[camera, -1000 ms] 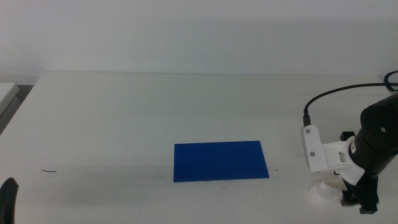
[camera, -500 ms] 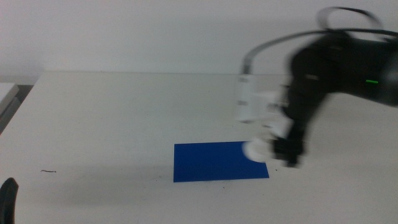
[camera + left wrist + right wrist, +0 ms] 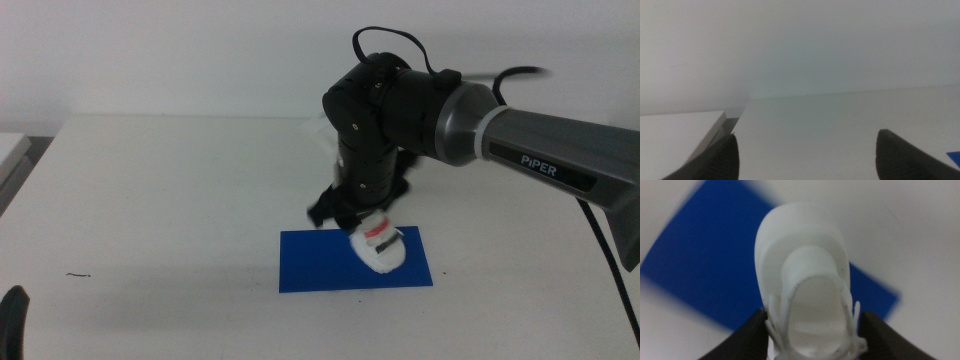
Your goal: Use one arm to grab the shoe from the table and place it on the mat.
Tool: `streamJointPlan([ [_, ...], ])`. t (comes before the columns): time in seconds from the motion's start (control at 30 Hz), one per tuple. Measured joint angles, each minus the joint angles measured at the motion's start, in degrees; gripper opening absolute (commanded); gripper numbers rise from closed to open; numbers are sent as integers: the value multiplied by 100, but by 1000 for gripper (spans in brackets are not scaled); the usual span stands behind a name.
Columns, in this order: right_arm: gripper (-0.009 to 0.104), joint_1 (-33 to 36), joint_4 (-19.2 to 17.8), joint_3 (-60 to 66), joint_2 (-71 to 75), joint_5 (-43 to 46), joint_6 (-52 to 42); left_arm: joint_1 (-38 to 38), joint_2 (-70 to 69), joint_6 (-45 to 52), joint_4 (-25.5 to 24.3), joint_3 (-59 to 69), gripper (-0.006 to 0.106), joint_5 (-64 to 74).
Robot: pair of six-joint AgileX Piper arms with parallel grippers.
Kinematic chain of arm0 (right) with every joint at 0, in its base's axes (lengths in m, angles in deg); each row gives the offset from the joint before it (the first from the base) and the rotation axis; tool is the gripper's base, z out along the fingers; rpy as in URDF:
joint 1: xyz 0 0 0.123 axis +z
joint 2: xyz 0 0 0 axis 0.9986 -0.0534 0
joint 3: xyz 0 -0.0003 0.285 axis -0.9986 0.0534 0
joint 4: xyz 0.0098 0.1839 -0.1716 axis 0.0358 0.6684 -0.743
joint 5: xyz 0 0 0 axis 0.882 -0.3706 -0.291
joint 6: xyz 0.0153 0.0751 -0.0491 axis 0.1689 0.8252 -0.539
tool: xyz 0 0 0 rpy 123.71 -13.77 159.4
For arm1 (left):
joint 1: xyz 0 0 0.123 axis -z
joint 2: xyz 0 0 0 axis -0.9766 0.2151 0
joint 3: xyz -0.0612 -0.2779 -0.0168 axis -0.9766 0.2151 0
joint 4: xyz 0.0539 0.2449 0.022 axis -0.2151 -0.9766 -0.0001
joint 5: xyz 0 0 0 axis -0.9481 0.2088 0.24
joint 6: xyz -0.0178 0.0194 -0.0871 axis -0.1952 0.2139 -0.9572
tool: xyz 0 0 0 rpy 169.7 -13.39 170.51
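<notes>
Shoe (image 3: 378, 244): small, white and smooth like moulded plastic, with a rounded toe, a hollow oval inside and thin white straps; a red and a dark strap cross its top. It sits directly below the right gripper (image 3: 372, 228), clamped between its jaws, toe pointing away from the wrist.

Shoe position: over the mat (image 3: 320, 262), towards the mat's right part. Whether the sole touches the mat cannot be told.

Mat: flat, thin, dark-blue rectangle with a matte, even surface and sharp corners. In the right wrist view it spreads beneath the shoe (image 3: 804, 285) as a blue field (image 3: 705, 265) on both sides of the toe.

Right gripper: two dark jaws parted by the width of the shoe's heel, one pressed to each side, grasping the shoe (image 3: 812, 330).

Arm (image 3: 400, 105): thick, glossy black rounded joints and a grey cylindrical segment lettered "PIPER", with a black cable looped above, reaching in from the right.

Left gripper (image 3: 805, 157): well away from the shoe, raised above the near left corner of the desk; its two dark jaws stand widely apart, released and holding nothing.

Desk (image 3: 170, 200): plain white, smooth, with a few small dark marks.
</notes>
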Motion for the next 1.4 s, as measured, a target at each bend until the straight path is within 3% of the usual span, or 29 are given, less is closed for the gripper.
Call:
streamJointPlan([
  [0.07, 3, 0, -313, 0, 0, -255, 1876, 0, 0, 0, 0, 0, 94, 0],
  [0.17, 3, 0, -448, 0, 0, -369, 3386, 0, 0, 0, 0, 0, 94, 0],
  [0.43, 3, 0, -228, 0, 0, -384, 5961, 0, 0, 0, 0, 0, 94, 0],
  [0.53, 3, 0, -133, 0, 0, -384, 7327, 0, 0, 0, 0, 0, 94, 0],
  [0.77, 3, 0, -54, 0, 0, -384, 9053, 0, 0, 0, 0, 0, 94, 0],
  [0.9, 2, 0, 267, 0, 0, -384, 10537, 0, 0, 0, 0, 0, 94, 0],
  [1.1, 2, -215, 1383, 0, -58, -384, 10928, 0, 0, 0, 0, 0, 94, 0],
  [1.4, 2, -473, 1619, 0, -245, -384, 10937, 0, 0, 0, 0, 0, 94, 0],
])
